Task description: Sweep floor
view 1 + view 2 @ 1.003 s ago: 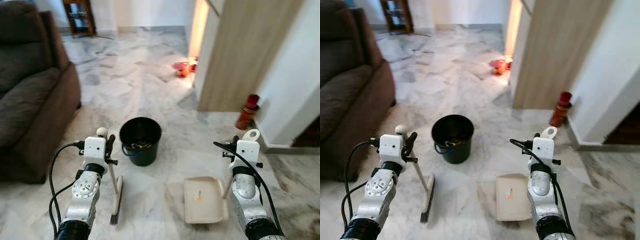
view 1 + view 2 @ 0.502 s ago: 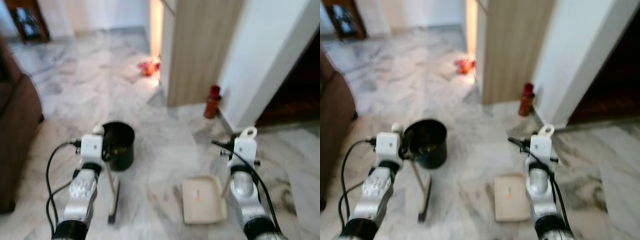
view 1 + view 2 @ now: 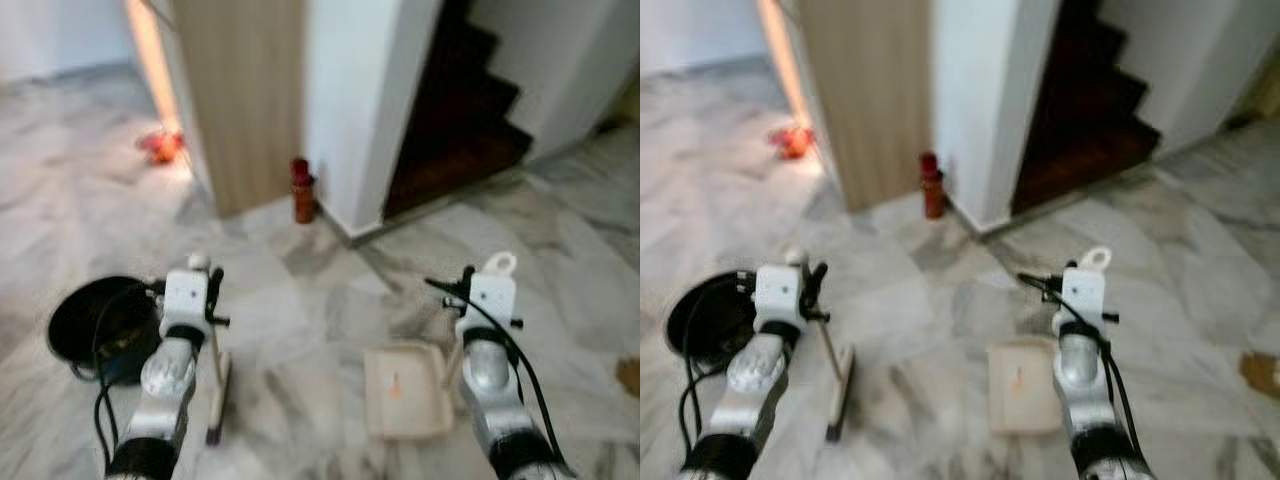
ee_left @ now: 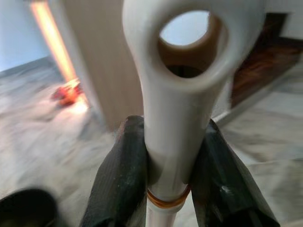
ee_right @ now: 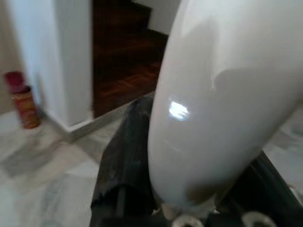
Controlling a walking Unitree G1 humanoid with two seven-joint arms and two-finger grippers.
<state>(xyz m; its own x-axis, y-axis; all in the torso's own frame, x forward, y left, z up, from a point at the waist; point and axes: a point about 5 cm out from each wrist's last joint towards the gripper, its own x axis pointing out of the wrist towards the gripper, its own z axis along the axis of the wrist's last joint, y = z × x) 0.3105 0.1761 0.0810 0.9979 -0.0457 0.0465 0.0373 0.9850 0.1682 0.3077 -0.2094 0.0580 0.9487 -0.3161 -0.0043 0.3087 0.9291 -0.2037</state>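
Observation:
My left gripper (image 3: 203, 291) is shut on the white handle (image 4: 176, 99) of a small brush, black fingers (image 4: 119, 176) pressed on both sides. The brush head (image 3: 216, 398) hangs low over the marble floor, just right of the black bucket (image 3: 92, 326). My right gripper (image 3: 468, 292) is shut on the white handle (image 5: 222, 90) of a cream dustpan (image 3: 405, 402), whose pan lies flat near the floor, with a small orange scrap on it. A brown scrap (image 3: 630, 375) lies on the floor at the far right.
A wooden panel (image 3: 240, 90) and a white wall corner (image 3: 365, 100) stand ahead, with a red bottle (image 3: 302, 190) at their foot. Dark wooden stairs (image 3: 460, 110) rise to the right of the corner. Red items (image 3: 160, 146) lie in the lit gap at far left.
The camera has swung right: sofa gone from view, bucket shifted to the left edge, stairs now visible. Both grippers keep the same hold on brush and dustpan.

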